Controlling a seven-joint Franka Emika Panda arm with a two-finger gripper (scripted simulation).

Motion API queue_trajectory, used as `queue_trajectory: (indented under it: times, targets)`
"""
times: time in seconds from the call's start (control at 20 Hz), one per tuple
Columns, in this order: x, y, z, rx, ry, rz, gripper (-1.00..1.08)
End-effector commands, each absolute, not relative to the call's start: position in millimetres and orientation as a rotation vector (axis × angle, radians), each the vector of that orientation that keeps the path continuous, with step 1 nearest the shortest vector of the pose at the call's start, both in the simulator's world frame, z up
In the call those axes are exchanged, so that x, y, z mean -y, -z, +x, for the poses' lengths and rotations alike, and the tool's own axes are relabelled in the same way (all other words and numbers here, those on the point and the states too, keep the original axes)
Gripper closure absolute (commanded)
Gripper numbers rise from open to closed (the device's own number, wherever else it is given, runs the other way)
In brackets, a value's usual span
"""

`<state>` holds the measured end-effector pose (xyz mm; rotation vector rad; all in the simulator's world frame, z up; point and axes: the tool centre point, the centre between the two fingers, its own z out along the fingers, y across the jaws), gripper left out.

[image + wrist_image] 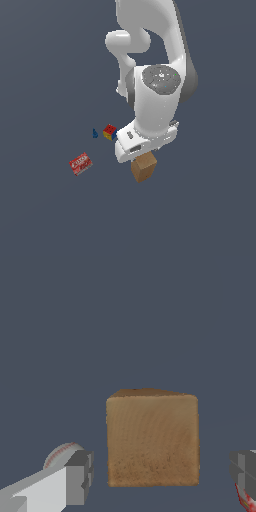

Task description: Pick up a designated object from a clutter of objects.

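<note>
The tan-brown box point(144, 168) stands on the dark floor just under my hand point(137, 144) in the exterior view. In the wrist view the box point(152, 438) sits between my two fingers, with a gap on each side. My gripper point(160, 476) is open and touches nothing. One grey fingertip point(80, 476) shows on one side of the box, the other fingertip point(245, 473) at the frame's edge. The fingers are hidden behind the hand in the exterior view.
To the exterior view's left of the box lie the red-yellow-blue cube point(110, 132), the tiny blue piece point(94, 133) and the flat red box point(80, 163). The white ball point(61, 454) with red stitching peeks out behind one finger. A red-and-white bit point(245, 498) shows by the other finger.
</note>
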<state>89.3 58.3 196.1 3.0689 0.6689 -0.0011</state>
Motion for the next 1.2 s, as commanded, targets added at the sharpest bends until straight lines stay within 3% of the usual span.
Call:
queue_trajectory:
  times: [0.0,1.0,1.05,1.15]
  targets:
    - [-60,-193,91,-0.686,0.000,3.066,-0.92]
    - [-60,-143,91,-0.687,0.000,3.066,-0.92]
    - [-60,-143,91,-0.687,0.000,3.066,1.08]
    - [-60,-143,91,-0.687,0.000,3.066,1.08]
